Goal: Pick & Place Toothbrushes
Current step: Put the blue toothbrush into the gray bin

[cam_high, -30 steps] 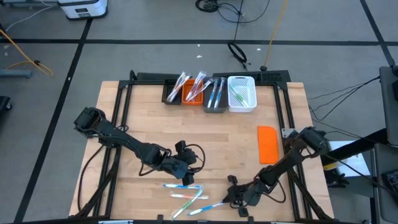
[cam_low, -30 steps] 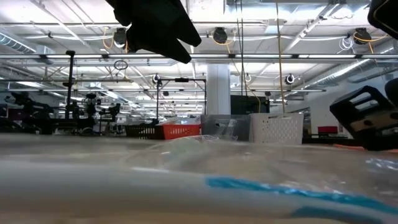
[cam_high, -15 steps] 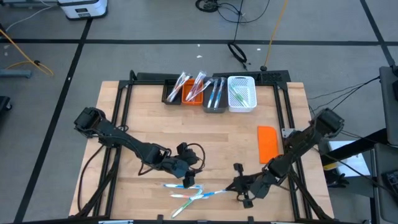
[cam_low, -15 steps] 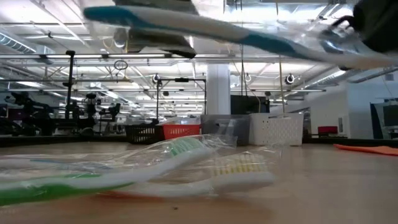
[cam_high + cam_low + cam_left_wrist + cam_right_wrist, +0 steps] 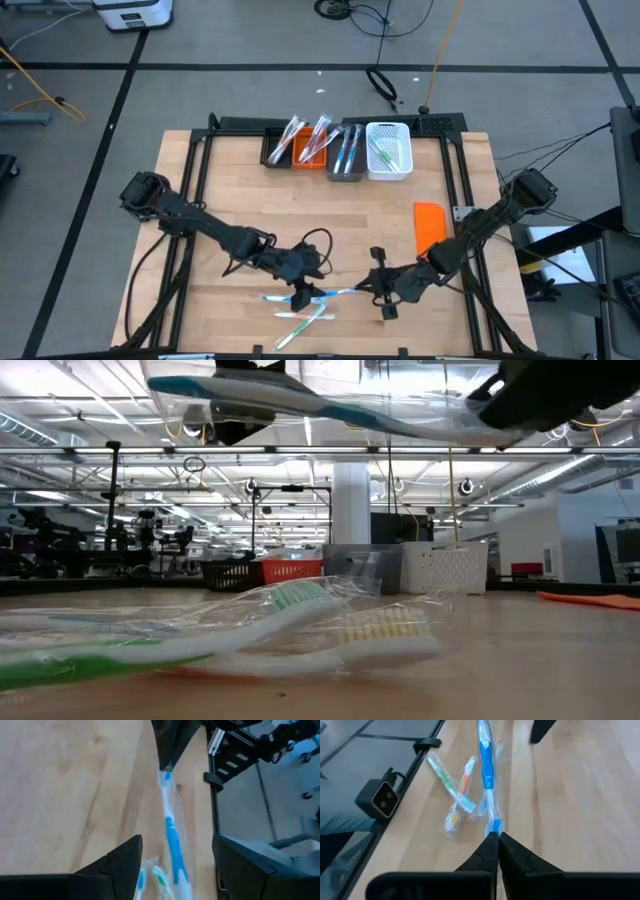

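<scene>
Blue toothbrush (image 5: 485, 767) in clear wrapper hangs above desk (image 5: 380, 215), one end pinched in my right tool (image 5: 494, 839), fingers together on tip. My left tool (image 5: 175, 852) stands apart around other end, not touching. Risk: thin tip grip, brush may swing or slip in handover. Loose toothbrushes (image 5: 456, 800) lie below. No readable writing.
</scene>
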### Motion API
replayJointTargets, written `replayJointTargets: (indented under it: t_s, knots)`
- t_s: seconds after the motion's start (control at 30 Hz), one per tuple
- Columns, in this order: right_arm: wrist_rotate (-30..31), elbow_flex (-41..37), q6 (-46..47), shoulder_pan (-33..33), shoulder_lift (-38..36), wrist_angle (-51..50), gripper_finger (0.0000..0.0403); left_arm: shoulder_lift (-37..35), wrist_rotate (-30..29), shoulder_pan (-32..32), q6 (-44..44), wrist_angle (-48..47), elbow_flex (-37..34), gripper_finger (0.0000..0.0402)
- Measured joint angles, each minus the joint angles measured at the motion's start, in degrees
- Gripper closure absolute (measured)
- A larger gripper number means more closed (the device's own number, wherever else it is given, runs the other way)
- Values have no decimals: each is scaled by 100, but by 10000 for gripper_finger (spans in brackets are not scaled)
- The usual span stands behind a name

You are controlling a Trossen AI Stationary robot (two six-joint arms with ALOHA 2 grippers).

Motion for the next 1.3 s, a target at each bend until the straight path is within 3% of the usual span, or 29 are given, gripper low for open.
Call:
replayJointTargets:
  t_s: [0.63, 0.77, 0.97, 1.3]
  knots:
    - [-1, 514, -595, -408, -1, -567, 403, 0, 676, -31, -754, -936, 0, 167]
    - [-7, 514, -587, -432, 0, -631, 403, 0, 677, -36, -797, -1020, -2, 227]
    - [-10, 514, -567, -431, 0, -629, 402, 0, 667, -33, -686, -1036, 0, 377]
    - [-19, 510, -626, -431, -109, -638, 395, 0, 314, -43, -635, -1050, -2, 394]
